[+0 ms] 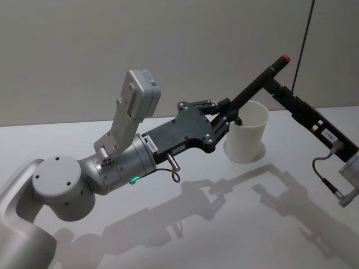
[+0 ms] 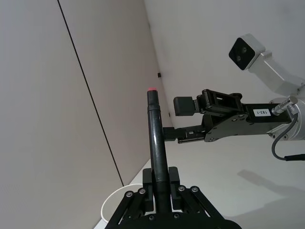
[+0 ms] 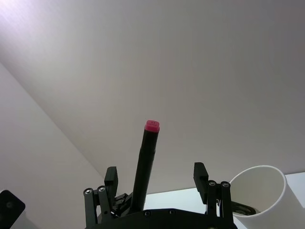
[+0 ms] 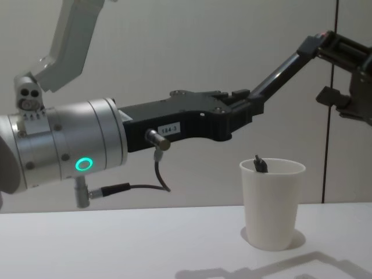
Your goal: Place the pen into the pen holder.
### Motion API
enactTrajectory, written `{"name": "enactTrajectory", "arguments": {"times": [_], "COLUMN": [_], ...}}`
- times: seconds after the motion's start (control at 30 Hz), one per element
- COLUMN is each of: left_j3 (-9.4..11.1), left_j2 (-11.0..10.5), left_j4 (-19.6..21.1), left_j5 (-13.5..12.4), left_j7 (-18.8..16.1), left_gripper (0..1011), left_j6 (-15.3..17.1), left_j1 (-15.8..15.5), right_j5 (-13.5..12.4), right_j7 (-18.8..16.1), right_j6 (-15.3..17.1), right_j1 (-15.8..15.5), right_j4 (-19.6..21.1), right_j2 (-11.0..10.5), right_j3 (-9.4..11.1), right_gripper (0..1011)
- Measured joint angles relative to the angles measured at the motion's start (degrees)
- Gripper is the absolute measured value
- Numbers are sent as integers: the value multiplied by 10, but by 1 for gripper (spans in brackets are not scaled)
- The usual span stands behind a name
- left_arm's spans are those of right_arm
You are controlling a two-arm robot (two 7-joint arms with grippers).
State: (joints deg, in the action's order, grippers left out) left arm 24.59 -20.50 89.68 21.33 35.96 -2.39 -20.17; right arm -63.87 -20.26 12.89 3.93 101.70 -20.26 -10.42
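Pen (image 1: 255,84): black barrel with a red end cap, held in the air, not in the holder. Its long axis is tilted. The red end is high, toward the robot's right and away from it. The lower end is at the left hand (image 1: 226,116), above and just left of the rim of the white paper cup (image 4: 272,203).

Left hand: reaches in from the robot's left, fingers closed tight on the pen's lower part. In the left wrist view the barrel runs straight out from between the fingers.

Right hand (image 3: 155,172): comes in from the right, up by the pen's upper part. Its fingers are spread wide with the barrel standing between them, nearer one finger. I cannot tell whether that finger touches it. This hand has no grip on the pen.

Paper cup: upright on the pale surface (image 1: 224,224), mouth open, unmarked. A small dark object (image 4: 260,164) pokes above the rim on the left side; I cannot tell what it is.

Writing: a white label on the right hand reads "183-1" in the left wrist view. The label on the left hand appears to read "184-3" in the chest view. White labels along the right hand in the head view are too small to read.

A green ring light (image 4: 85,164) glows on the left wrist.
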Motion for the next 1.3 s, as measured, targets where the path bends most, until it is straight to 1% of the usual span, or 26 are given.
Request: {"name": "enactTrajectory", "arguments": {"times": [0.47, 0.83, 1.3], "left_j3": [0, 0, 0], "left_j2": [0, 0, 0], "left_j4": [0, 0, 0], "left_j5": [0, 0, 0], "left_j7": [0, 0, 0], "left_gripper": [193, 193, 193], "left_j6": [0, 0, 0], "left_j1": [0, 0, 0], "right_j5": [-12, -12, -13], "right_j7": [14, -2, -8], "right_j6": [-7, -7, -9], "right_j1": [10, 23, 32], "right_j4": [-13, -31, -41], "right_j2": [13, 22, 32], "right_j3": [-12, -22, -35], "right_gripper": [1001, 1001, 1001]}}
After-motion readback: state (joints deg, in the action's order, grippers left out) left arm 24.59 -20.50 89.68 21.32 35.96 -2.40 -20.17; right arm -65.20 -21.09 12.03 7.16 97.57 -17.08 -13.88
